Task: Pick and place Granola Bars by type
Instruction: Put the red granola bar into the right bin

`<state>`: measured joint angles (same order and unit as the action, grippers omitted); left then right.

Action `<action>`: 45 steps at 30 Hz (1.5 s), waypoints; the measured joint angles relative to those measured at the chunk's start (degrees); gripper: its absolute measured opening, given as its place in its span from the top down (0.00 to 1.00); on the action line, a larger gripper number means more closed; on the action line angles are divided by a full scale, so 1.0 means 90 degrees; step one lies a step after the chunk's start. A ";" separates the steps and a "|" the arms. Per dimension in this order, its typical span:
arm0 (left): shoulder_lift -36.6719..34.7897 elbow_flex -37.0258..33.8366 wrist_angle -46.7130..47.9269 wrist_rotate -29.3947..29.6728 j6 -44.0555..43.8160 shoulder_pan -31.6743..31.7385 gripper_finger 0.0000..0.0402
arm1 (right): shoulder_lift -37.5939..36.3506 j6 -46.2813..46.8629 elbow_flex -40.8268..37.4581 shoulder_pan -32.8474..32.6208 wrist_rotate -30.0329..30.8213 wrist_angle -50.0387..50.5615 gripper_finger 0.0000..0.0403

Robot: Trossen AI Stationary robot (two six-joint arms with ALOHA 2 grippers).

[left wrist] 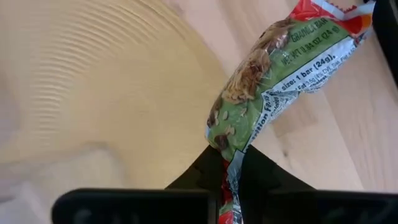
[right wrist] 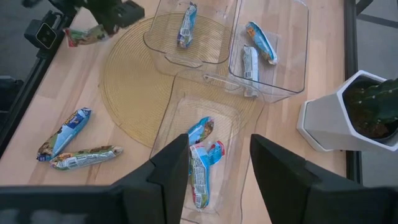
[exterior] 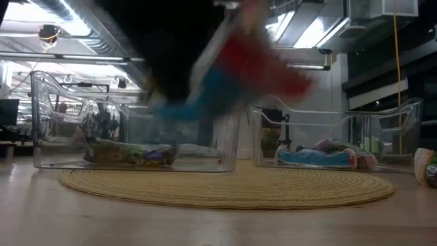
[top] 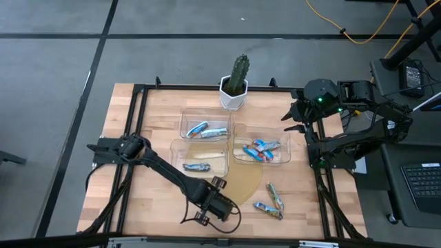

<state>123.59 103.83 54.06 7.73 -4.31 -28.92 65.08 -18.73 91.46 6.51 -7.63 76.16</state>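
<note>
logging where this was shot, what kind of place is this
Probably a robotics lab or workshop: a framed wooden table on grey taped floor, a keyboard beside it, and exposed ceiling ducting.

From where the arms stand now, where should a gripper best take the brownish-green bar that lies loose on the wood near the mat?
Grip the brownish-green bar at its middle, across its narrow width, coming straight down from above. It lies flat on the bare table, so its long sides are free. A blue bar lies close to its near end, so stay away from that end. The right gripper is open and empty.
</note>
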 joint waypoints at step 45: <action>-0.0952 0.3439 0.2338 0.3506 0.1367 0.2444 0.97 | -0.0855 0.1049 -0.2584 -0.0001 -0.0355 -0.5034 0.48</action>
<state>115.02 134.78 75.10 39.29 7.99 -6.92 57.38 -9.28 68.20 6.50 -10.82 30.85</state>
